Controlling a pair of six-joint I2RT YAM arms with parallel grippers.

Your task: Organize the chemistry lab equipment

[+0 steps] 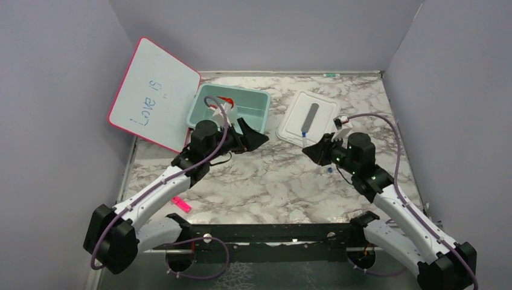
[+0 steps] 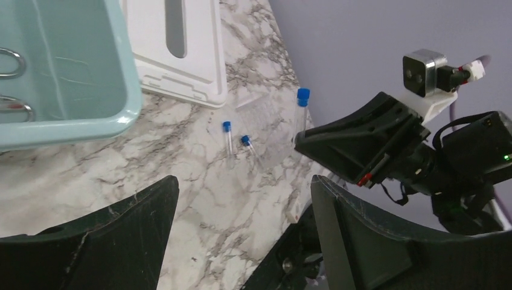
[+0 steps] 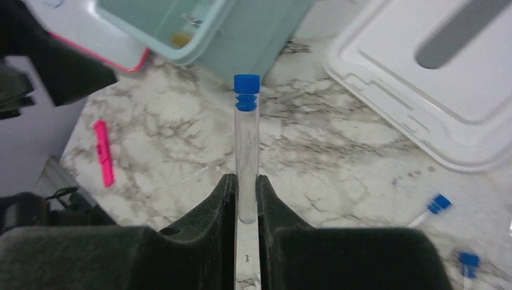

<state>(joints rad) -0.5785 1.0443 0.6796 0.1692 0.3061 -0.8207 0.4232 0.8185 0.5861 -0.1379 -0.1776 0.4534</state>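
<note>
My right gripper (image 3: 246,181) is shut on a clear vial with a blue cap (image 3: 247,139), held above the marble table in front of the white lid, right of the teal bin (image 3: 253,42). In the top view this gripper (image 1: 309,150) is right of centre. Two more blue-capped vials (image 3: 436,206) lie on the table near it; they also show in the left wrist view (image 2: 227,138). My left gripper (image 2: 244,184) is open and empty, in front of the bin (image 1: 253,121). The squeeze bottle's red nozzle (image 1: 224,101) and metal tong handles (image 2: 9,60) lie inside the bin.
The pink-edged whiteboard (image 1: 154,93) leans at the back left beside the bin. A pink marker (image 1: 181,204) lies near the front left edge. The white lid (image 1: 308,118) lies flat right of the bin. Grey walls enclose the table.
</note>
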